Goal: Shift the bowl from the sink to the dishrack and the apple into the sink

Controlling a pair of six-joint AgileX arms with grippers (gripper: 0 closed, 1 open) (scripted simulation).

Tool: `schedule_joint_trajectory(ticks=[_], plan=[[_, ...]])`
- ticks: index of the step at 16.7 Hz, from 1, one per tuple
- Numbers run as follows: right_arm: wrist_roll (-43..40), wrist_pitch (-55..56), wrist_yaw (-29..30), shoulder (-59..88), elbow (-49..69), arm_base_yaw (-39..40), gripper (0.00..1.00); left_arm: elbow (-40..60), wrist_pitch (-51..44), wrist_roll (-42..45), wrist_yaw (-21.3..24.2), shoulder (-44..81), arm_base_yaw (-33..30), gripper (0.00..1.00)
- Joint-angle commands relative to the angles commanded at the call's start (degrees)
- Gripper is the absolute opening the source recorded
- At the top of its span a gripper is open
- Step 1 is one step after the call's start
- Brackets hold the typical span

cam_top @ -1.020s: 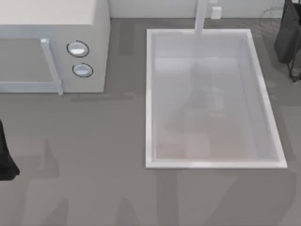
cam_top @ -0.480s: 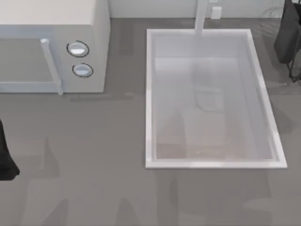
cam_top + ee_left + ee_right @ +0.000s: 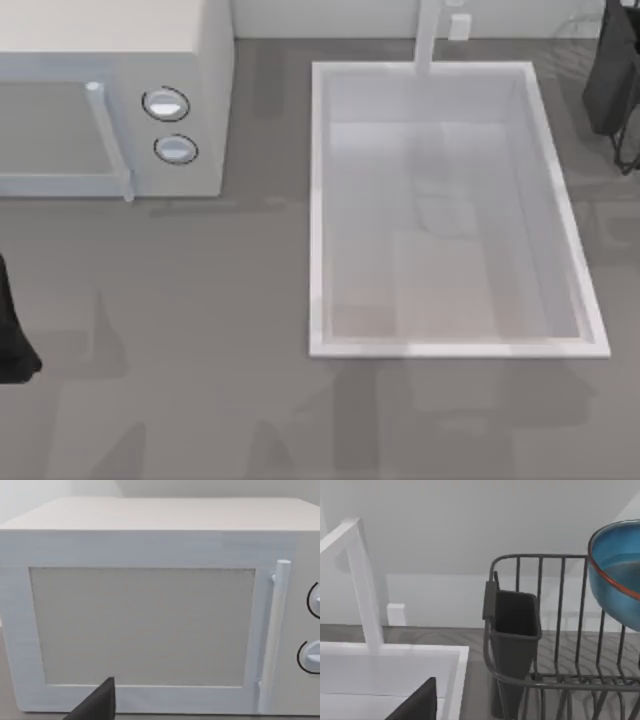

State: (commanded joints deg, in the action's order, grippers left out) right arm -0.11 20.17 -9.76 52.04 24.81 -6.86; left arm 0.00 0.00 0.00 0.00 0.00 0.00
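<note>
The white sink lies right of the table's middle, and its rim also appears in the right wrist view. The blue bowl with its dark-red rim sits tilted high against the wires of the dishrack. One dark fingertip of my right gripper shows low down, apart from the bowl. The apple is out of view. A dark part of my left arm rests at the table's left edge. One of the left gripper's fingertips points at the microwave.
A white microwave with two round knobs stands at the back left, its door shut. The faucet post rises behind the sink. A dark caddy hangs on the rack's end and appears at the far right.
Only the shadows on the sink floor and on the table in front of it have shifted. The left arm has stayed where it was.
</note>
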Motion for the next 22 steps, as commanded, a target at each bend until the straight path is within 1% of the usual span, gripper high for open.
schedule_joint_trajectory(ticks=[6, 10, 14, 22], plan=[[-0.05, -9.47, 4.96, -33.5, -12.38, 3.34, 1.0, 0.0, 0.0, 0.0, 0.0, 0.0, 0.0, 1.0], [0.04, -16.58, 8.24, -47.2, -20.74, 5.57, 1.0, 0.0, 0.0, 0.0, 0.0, 0.0, 0.0, 1.0], [0.11, -20.17, 9.76, -52.04, -24.81, 6.86, 1.0, 0.0, 0.0, 0.0, 0.0, 0.0, 0.0, 1.0], [0.11, -20.17, 9.76, -52.04, -24.81, 6.86, 1.0, 0.0, 0.0, 0.0, 0.0, 0.0, 0.0, 1.0]])
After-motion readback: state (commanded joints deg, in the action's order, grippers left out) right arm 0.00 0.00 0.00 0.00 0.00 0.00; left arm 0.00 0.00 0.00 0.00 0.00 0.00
